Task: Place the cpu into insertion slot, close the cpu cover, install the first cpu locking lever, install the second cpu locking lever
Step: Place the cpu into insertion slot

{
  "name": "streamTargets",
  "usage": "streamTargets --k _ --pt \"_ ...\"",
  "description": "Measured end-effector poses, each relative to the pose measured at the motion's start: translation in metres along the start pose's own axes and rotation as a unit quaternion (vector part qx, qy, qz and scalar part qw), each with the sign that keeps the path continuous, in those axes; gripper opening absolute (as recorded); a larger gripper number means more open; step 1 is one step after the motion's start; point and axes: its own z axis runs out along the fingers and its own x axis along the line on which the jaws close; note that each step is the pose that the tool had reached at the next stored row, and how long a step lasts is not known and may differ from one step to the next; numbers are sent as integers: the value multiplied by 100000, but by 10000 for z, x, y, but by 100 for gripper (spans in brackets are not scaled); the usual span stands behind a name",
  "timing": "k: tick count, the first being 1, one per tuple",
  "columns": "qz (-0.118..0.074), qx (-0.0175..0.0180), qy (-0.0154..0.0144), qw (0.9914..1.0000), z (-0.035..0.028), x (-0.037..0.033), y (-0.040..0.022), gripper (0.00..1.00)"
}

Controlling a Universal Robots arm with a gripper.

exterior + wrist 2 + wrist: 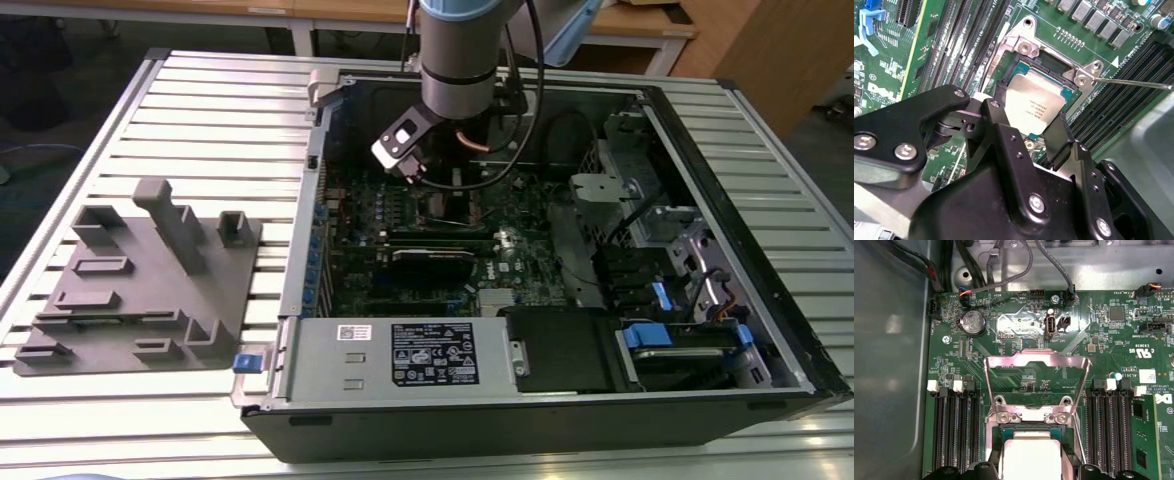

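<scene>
**Claw** (1030, 104): open only as wide as the chip. Its two black fingers (995, 112) press against opposite edges of the chip (1038, 109), and it appears to have hold of it.

**Location:** the chip lies level over the socket (1047, 62) on the green board (1094, 340). I cannot tell whether it is fully seated or just above the contacts.

**Cover** (1036, 359): swung up on its hinge, standing open beyond the chip and not touching it. A thin lever rod (1134, 83) juts out free beside the socket.

**Handling assessment:** the chip is judged light, rigid and flat. Its smooth metal top gives little friction. The underside and the socket contacts are likely fragile, so sideways dragging or tilting is a risk. The best hold is on two opposite edges, as now, with light pressure and the chip kept level.
</scene>
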Motion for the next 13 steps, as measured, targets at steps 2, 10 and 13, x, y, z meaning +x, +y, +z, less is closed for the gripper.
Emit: streamTargets --k 2,10,13 --pt "-2 0 0 100000 0 0 -1 54" --pt "0 -3 1 100000 -1 0 -11 54" --pt "-2 -2 -11 100000 -1 -1 -12 54"
